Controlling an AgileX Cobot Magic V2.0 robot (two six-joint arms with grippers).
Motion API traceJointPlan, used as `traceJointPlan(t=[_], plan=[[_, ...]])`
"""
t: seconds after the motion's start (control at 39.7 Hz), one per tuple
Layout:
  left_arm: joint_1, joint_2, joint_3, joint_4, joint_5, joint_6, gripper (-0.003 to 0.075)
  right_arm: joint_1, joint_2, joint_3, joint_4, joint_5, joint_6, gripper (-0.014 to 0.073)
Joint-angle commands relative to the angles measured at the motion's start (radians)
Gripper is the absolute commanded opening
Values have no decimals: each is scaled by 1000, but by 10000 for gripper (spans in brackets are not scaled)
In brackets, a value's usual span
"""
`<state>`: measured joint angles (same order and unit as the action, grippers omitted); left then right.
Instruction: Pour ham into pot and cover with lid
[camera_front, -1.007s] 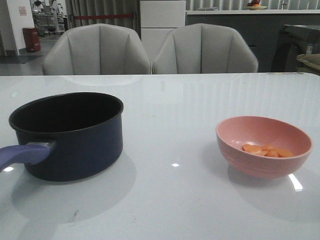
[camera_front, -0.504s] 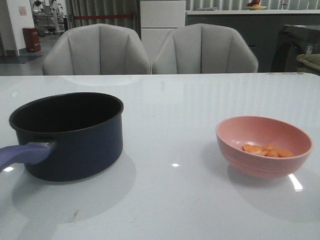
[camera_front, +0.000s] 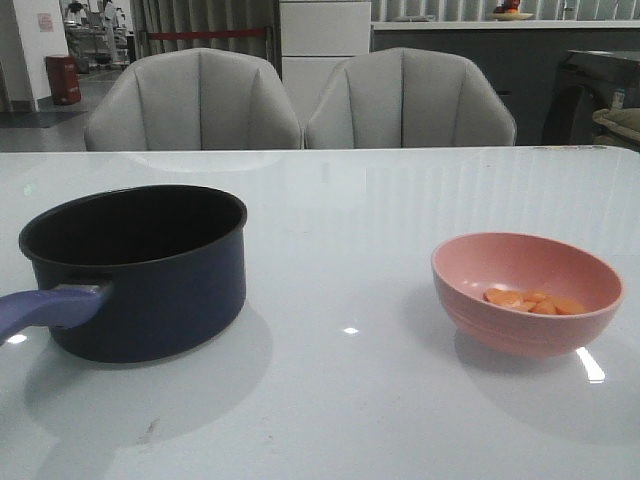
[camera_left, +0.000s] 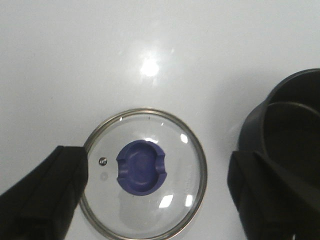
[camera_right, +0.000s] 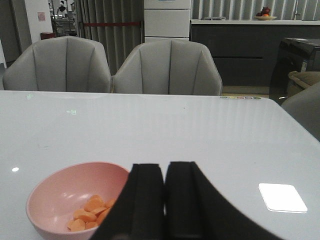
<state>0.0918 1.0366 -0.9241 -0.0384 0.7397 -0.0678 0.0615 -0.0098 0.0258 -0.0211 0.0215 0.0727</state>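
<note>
While ham (camera_front: 533, 301) sits in bowl (camera_front: 500, 262) (pink), pot (camera_front: 150, 290) is uncovered.

You have no lettering, brand or number that can be read in any of the three views. In the front view a pinkish notice (camera_front: 45, 20) hangs on the white wall (camera_front: 22, 60) at about 10 o'clock in the frame, but its print is too small and blurred for you to make out. The right wrist view catches it again, just as unclear. The glass of the lid (camera_left: 175, 150) shows you no legible mark.
</note>
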Motion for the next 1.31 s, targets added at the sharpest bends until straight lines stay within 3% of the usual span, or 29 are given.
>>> traceJointPlan(t=[0.0, 0.48, 0.71, 0.86, 1.03, 1.28], plan=[[-52, -153, 48, -15, -144, 2, 607, -6, -20, 10, -11, -76, -4, 153], [-237, -727, 425, 6, -357, 2, 607, -6, -19, 10, -11, -76, -4, 153], [-250, -942, 575, 22, -457, 2, 607, -6, -19, 10, -11, -76, -4, 153], [-250, -978, 625, 22, -522, 2, 607, -6, -19, 10, -11, -77, -4, 153], [-250, -978, 630, 22, -534, 2, 607, -4, -18, -3, 10, -181, 30, 153], [-250, -978, 630, 22, -562, 2, 607, -4, 145, -222, 31, 57, 66, 153]])
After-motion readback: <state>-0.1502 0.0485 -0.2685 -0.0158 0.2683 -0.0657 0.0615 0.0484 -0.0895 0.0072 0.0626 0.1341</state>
